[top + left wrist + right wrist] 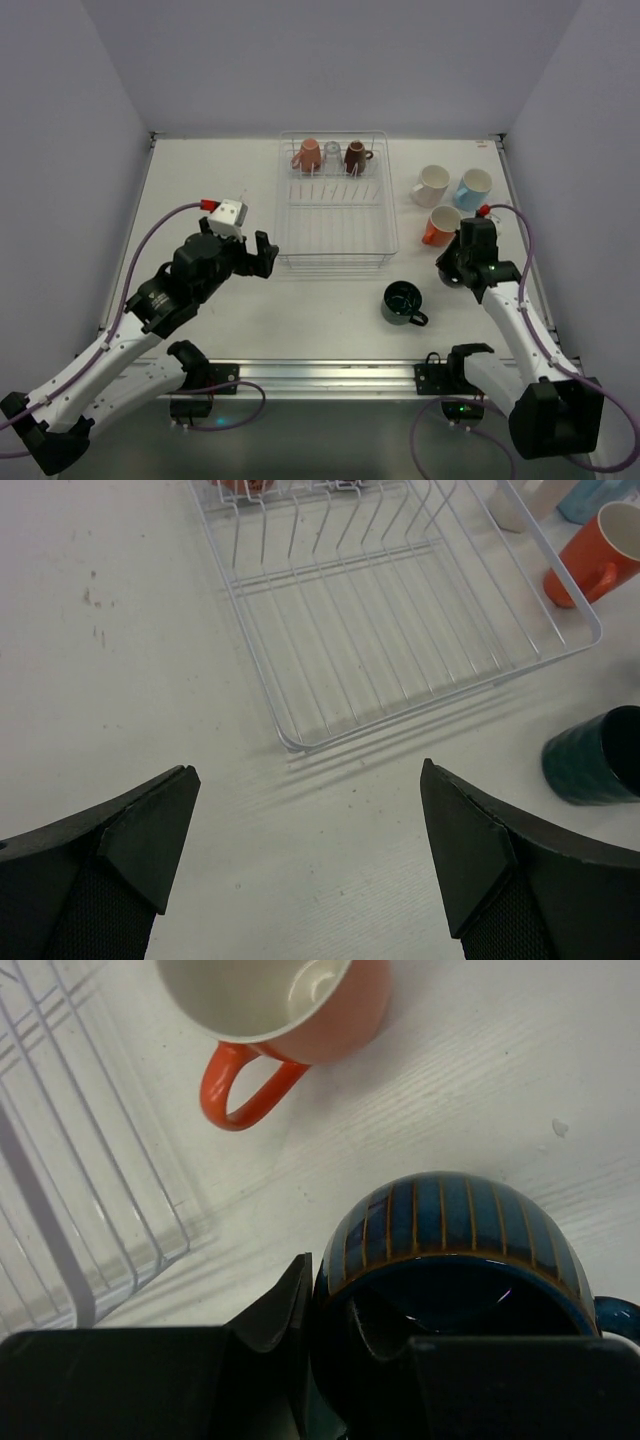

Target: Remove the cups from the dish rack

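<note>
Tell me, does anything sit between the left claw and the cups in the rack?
Only the dish rack: its near wall and upright tines; the pink cup, clear glass and brown cup stand at its far end.

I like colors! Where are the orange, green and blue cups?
orange cup (pixel 434 234): top view, its orange side.
dark green cup (pixel 401 301): top view, its inside.
navy cup (pixel 455 1220): right wrist view, striped wall.

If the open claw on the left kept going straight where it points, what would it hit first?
Probably the dish rack: its near corner lies just ahead of the left claw, across bare table. Depth is uncertain.
</note>
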Robot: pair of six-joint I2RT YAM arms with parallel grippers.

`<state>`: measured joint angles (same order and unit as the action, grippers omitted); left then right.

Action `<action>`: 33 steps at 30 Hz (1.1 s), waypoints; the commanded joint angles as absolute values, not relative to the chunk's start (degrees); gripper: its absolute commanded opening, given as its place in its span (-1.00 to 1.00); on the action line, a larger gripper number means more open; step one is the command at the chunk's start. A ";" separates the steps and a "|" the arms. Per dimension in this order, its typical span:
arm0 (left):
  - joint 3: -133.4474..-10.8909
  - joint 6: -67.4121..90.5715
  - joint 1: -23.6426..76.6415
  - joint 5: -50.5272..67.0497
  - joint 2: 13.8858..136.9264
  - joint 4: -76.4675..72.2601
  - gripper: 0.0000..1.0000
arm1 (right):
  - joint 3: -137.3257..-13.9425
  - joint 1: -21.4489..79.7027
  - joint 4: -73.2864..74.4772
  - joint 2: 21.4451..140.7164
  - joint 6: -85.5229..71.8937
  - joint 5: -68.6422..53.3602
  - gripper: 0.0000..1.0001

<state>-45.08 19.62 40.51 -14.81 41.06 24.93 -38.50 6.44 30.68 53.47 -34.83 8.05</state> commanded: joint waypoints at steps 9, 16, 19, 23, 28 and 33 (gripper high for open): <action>-43.95 16.26 40.17 -10.64 41.04 23.29 1.00 | -36.21 0.26 17.76 66.26 -36.47 -2.08 -1.00; -44.47 16.26 40.17 -10.99 43.94 23.38 1.00 | -35.86 0.35 15.21 69.43 -36.91 -5.01 -0.65; -45.52 16.26 40.25 -10.37 45.69 23.55 1.00 | -35.51 0.35 15.21 68.30 -36.65 -5.45 -0.29; -46.84 16.17 40.17 -9.58 46.93 23.12 1.00 | -34.98 0.26 16.43 65.13 -35.77 -5.45 0.19; -51.76 16.70 40.17 -8.26 51.49 23.38 1.00 | -35.24 0.35 19.59 54.44 -34.98 -6.68 0.35; -60.80 19.94 40.17 -10.10 60.10 23.29 1.00 | -36.21 0.35 21.88 42.29 -33.93 -10.80 0.37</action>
<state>-54.41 18.68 40.51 -10.37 56.16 24.64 -35.07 0.43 20.16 47.57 -35.35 -6.92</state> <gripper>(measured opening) 0.997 0.687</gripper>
